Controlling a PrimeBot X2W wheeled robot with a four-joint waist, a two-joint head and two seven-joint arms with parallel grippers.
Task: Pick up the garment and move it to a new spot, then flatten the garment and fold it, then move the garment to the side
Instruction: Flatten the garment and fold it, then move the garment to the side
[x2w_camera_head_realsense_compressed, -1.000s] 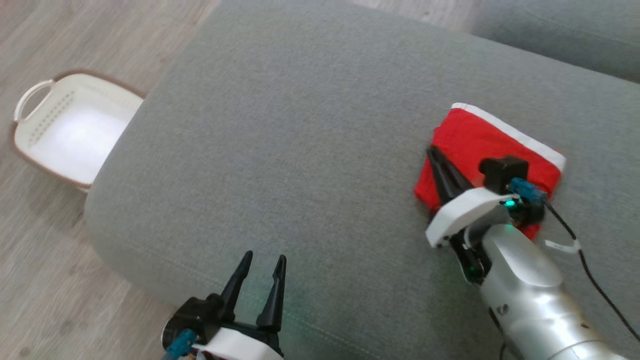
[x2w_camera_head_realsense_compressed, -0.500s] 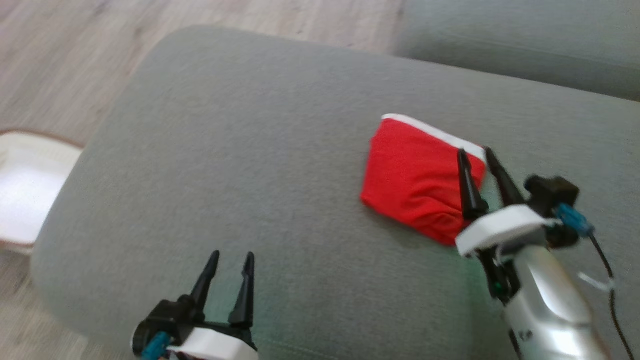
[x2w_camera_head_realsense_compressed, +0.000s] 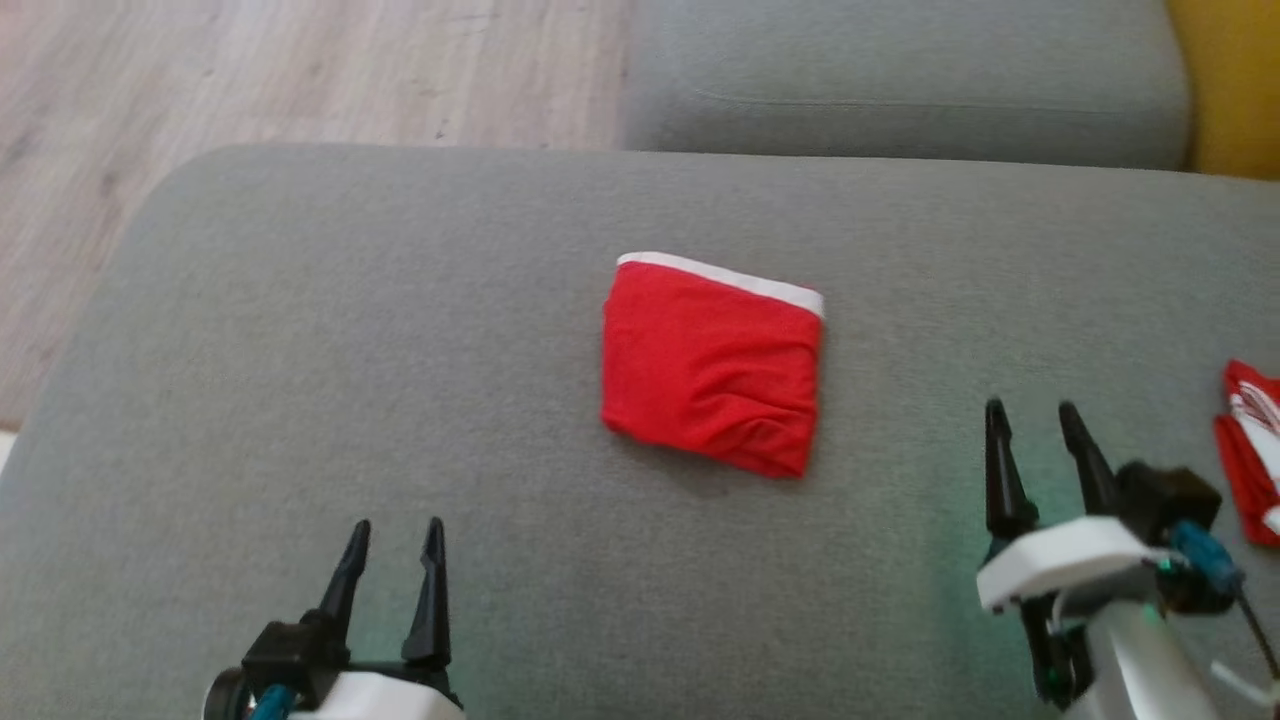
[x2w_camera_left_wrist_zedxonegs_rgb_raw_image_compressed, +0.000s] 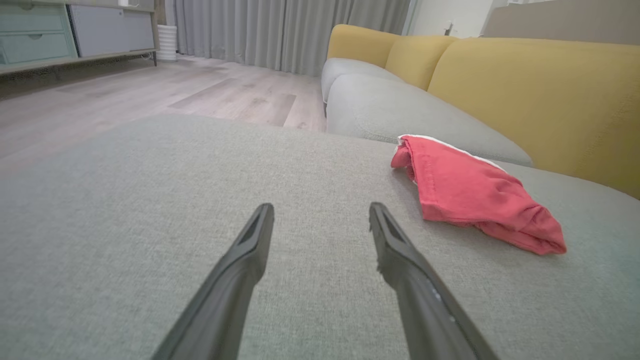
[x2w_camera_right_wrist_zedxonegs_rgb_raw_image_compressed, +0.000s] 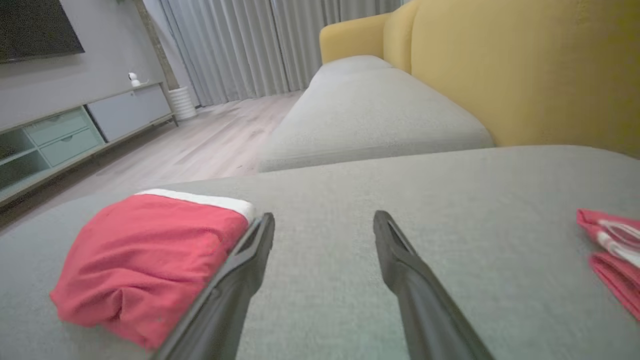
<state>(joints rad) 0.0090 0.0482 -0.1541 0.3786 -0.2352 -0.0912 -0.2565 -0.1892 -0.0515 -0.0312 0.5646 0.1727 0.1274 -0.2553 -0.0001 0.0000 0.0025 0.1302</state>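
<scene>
Grey sofa cushion (x2w_camera_head_realsense_compressed: 400, 350) carries the folded red garment (x2w_camera_head_realsense_compressed: 712, 365), white band along its far edge, lying flat mid-cushion. Left fingers (x2w_camera_head_realsense_compressed: 432, 590) and right fingers (x2w_camera_head_realsense_compressed: 1000, 470) stand spread and empty, both clear of it. Another red-and-white cloth (x2w_camera_head_realsense_compressed: 1250, 470) lies right of the right fingers. Yellow backrest (x2w_camera_right_wrist_zedxonegs_rgb_raw_image_compressed: 525, 75), wood floor (x2w_camera_head_realsense_compressed: 250, 80) and curtains (x2w_camera_left_wrist_zedxonegs_rgb_raw_image_compressed: 280, 30) lie beyond.

1. Head view: high up, facing steeply down on the grey seat cushion (x2w_camera_head_realsense_compressed: 400, 350).
2. Left wrist view: low and close over the cushion, facing along it toward the yellow backrest (x2w_camera_left_wrist_zedxonegs_rgb_raw_image_compressed: 525, 90).
3. Right wrist view: equally low, similar heading.
4. Shared by all three: the folded red garment (x2w_camera_head_realsense_compressed: 712, 360).
</scene>
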